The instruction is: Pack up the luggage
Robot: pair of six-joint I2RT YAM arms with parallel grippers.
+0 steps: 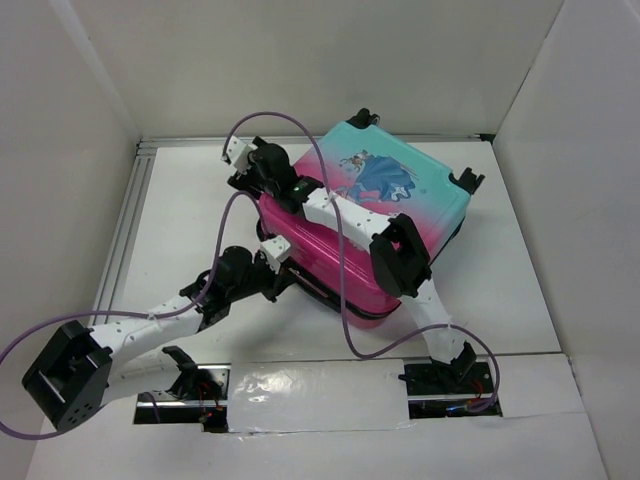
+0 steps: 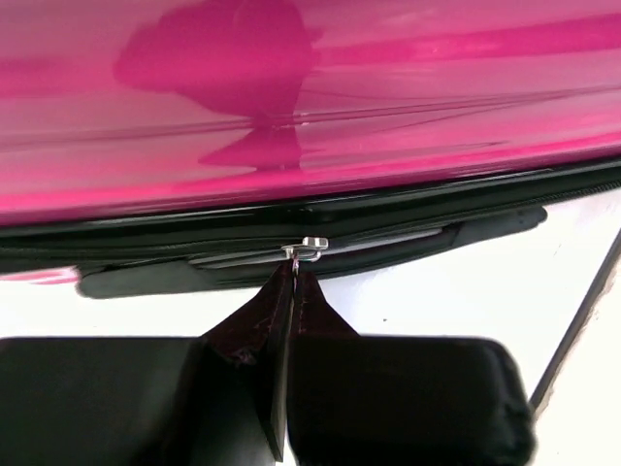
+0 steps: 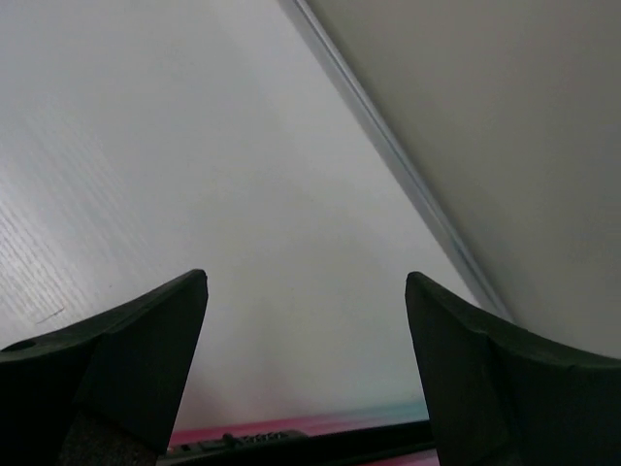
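The luggage [image 1: 400, 200] lies flat and closed on the white table, teal at the back and magenta at the front, with black wheels at its far corners. My left gripper [image 1: 287, 266] is at its near-left edge. In the left wrist view the fingertips [image 2: 293, 277] are pressed together on the small silver zipper pull [image 2: 309, 249], just below the magenta shell [image 2: 310, 107] and its black zipper band. My right gripper [image 1: 243, 172] hovers at the luggage's back-left corner. Its jaws [image 3: 306, 282] stand wide apart with only the white table between them, and a strip of the luggage [image 3: 291, 432] shows below.
White walls close in the table at the back, left and right. An aluminium rail [image 1: 125, 230] runs along the left side. Purple cables [image 1: 345, 300] loop from both arms over the luggage. A taped strip [image 1: 300, 385] lies between the arm bases.
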